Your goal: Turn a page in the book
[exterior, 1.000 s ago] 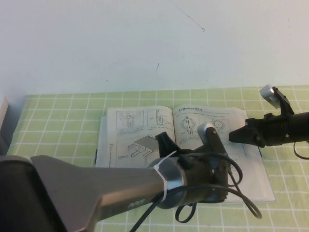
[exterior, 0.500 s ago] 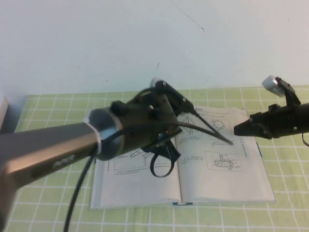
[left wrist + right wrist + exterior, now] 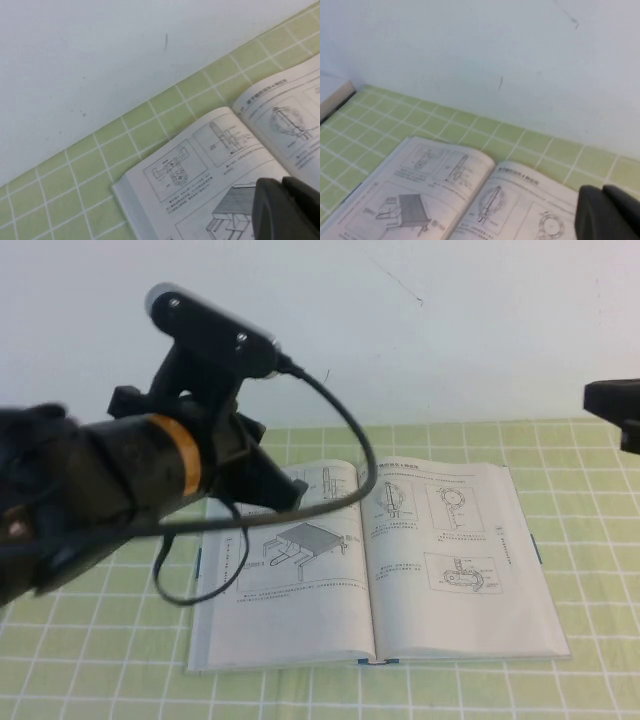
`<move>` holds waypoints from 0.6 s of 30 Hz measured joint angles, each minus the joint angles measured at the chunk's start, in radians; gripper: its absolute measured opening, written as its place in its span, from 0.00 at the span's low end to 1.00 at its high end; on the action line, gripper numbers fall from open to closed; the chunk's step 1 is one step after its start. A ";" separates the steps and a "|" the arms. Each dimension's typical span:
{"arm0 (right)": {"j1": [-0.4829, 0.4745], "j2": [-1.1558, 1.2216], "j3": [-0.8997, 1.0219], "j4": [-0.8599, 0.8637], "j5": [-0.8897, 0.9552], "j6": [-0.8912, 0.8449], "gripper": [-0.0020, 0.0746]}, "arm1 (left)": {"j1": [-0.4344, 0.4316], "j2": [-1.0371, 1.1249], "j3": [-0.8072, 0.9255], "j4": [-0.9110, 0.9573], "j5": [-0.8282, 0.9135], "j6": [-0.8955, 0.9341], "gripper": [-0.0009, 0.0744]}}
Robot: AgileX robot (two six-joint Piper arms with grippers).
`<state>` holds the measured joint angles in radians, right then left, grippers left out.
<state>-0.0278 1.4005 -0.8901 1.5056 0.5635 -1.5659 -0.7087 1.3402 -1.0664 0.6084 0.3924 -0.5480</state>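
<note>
The book (image 3: 375, 565) lies open and flat on the green checked tablecloth (image 3: 600, 680), its near edge toward the robot and a thin dark-blue cover edge showing along its sides. The page (image 3: 285, 565) with the large flat-panel perspective drawing forms the left half of the spread and rests flat; the sheet with ringed fittings (image 3: 455, 550) forms the right half.

Above the book's left side, the left arm reaches in from the left, with an orange band and a black cable looping down over the spread. The left gripper (image 3: 268, 485) hangs raised over the far left part of the page, apart from the paper. In the left wrist view its dark fingertips (image 3: 285, 210) sit close together with only a thin line between them, holding nothing.

Farther back, at the right edge of the high view, the right gripper (image 3: 612, 405) hovers well clear of the book, beyond its far right corner. Whether its fingers are parted cannot be told.

Behind everything stands a plain white wall (image 3: 450, 330).
</note>
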 joint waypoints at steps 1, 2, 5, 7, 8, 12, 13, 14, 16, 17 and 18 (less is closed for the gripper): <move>0.000 -0.044 0.039 0.022 -0.020 -0.032 0.02 | 0.000 -0.042 0.046 0.000 -0.033 0.000 0.01; 0.000 -0.097 0.077 0.050 -0.043 -0.073 0.02 | 0.000 -0.083 0.090 0.000 -0.069 0.000 0.01; 0.000 -0.243 0.174 0.116 -0.080 -0.165 0.02 | 0.000 -0.198 0.206 -0.019 -0.151 0.000 0.01; 0.000 -0.318 0.220 0.140 -0.087 -0.187 0.02 | 0.000 -0.280 0.271 -0.039 -0.179 0.000 0.01; 0.000 -0.354 0.250 0.146 -0.090 -0.194 0.02 | 0.000 -0.321 0.305 -0.049 -0.183 0.000 0.01; 0.000 -0.475 0.332 0.155 -0.090 -0.236 0.02 | 0.000 -0.479 0.438 -0.083 -0.174 0.000 0.01; 0.000 -0.497 0.350 0.155 -0.090 -0.246 0.02 | 0.002 -0.527 0.471 -0.095 -0.164 0.000 0.01; 0.000 -0.523 0.369 0.155 -0.090 -0.259 0.02 | 0.002 -0.572 0.504 -0.106 -0.158 0.000 0.01; 0.000 -0.570 0.404 0.155 -0.090 -0.277 0.02 | 0.002 -0.671 0.560 -0.123 -0.151 0.000 0.01; 0.000 -0.589 0.415 0.155 -0.090 -0.280 0.02 | 0.002 -0.717 0.587 -0.126 -0.151 0.000 0.01; 0.000 -0.606 0.428 0.155 -0.090 -0.284 0.02 | 0.002 -0.752 0.612 -0.128 -0.150 0.000 0.01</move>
<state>-0.0278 0.7942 -0.4616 1.6605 0.4738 -1.8501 -0.7071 0.5885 -0.4542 0.4802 0.2429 -0.5480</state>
